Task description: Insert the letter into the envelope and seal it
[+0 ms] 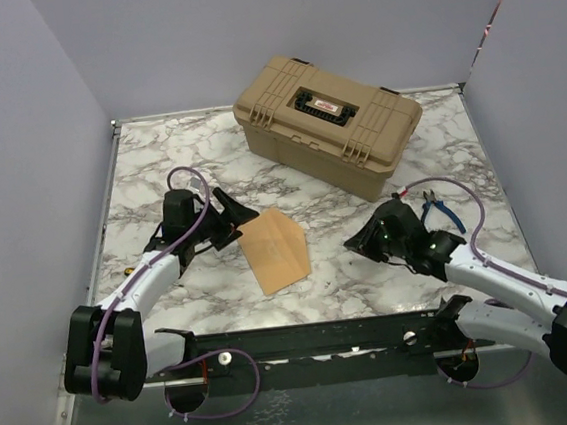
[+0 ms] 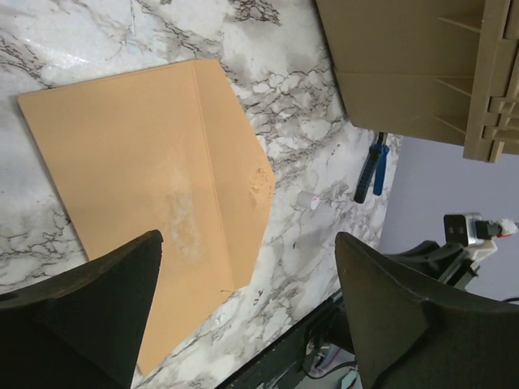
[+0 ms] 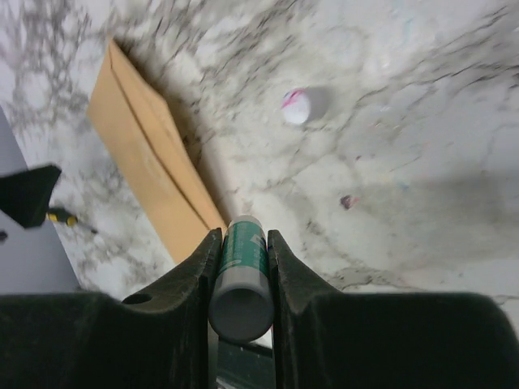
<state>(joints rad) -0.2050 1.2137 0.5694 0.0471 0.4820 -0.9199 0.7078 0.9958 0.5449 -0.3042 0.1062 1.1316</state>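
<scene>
The orange-brown envelope (image 1: 275, 250) lies flat on the marble table between the two arms. Its pointed flap (image 2: 239, 170) lies toward the right arm's side, and a pale smear marks the body beside the fold line. The letter is hidden. My left gripper (image 1: 232, 217) hovers just left of the envelope, jaws wide apart with nothing between them (image 2: 249, 239). My right gripper (image 1: 359, 240) sits to the right of the envelope (image 3: 146, 162), apart from it, shut (image 3: 243, 233) on a green-labelled glue stick (image 3: 242, 267) that points toward the envelope's near corner.
A tan hard case (image 1: 330, 118) stands at the back. Blue-handled pliers (image 1: 444, 212) lie right of the right gripper. A small white cap (image 3: 300, 105) rests on the marble near the envelope. A black rail (image 1: 306, 341) runs along the near edge.
</scene>
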